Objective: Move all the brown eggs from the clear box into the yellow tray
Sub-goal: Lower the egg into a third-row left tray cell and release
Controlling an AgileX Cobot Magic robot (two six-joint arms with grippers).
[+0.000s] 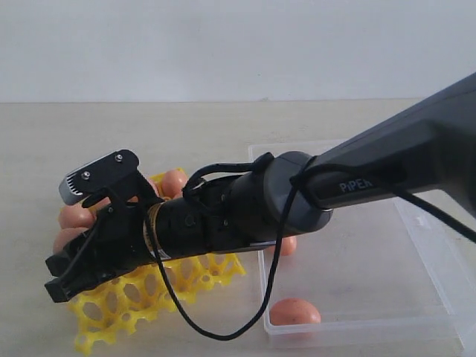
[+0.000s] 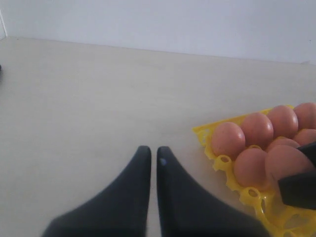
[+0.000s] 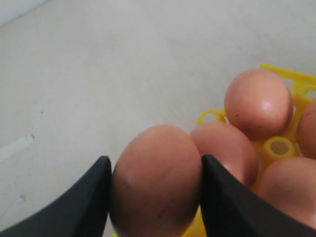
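My right gripper (image 3: pixel 155 160) is shut on a brown egg (image 3: pixel 157 177), its two black fingers pressed against the egg's sides. It hangs over the edge of the yellow tray (image 3: pixel 279 146), beside other eggs (image 3: pixel 257 102) seated in cells. In the exterior view the right arm reaches across to the left and its gripper (image 1: pixel 53 279) is over the yellow tray (image 1: pixel 119 312); the held egg is partly hidden there. A few brown eggs (image 1: pixel 294 312) lie in the clear box (image 1: pixel 357 327). My left gripper (image 2: pixel 153 150) is shut on nothing, higher than the right one, over bare table beside the tray (image 2: pixel 202 132).
A black cable (image 1: pixel 178 305) loops down from the right arm over the tray and the box's near corner. Several eggs (image 2: pixel 227 139) fill the tray's cells. A pale wall stands behind the table.
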